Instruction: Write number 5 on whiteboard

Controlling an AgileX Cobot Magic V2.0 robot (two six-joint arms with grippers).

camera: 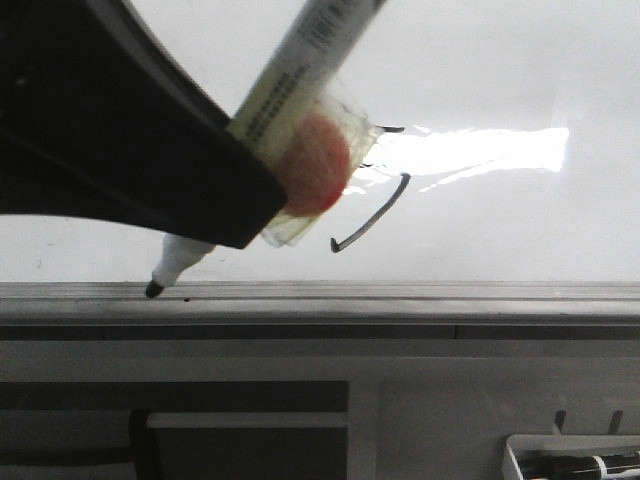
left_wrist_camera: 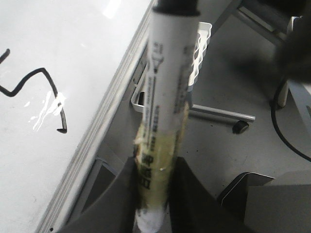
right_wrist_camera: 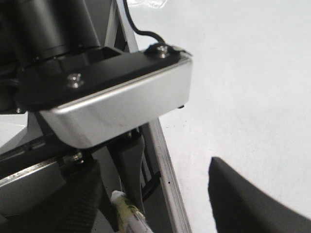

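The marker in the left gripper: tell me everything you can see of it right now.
The marker is a white-barrelled pen with black printed text and a barcode, wrapped midway in yellowish clear tape over a red patch. Its cap is off; the black tip points down at the grey rail along the whiteboard edge, apparently off the white surface. It is tilted, tip toward the left gripper, which is shut on its lower barrel. The number 5 lies beside it on the board.

Grey floor, wheeled metal stand
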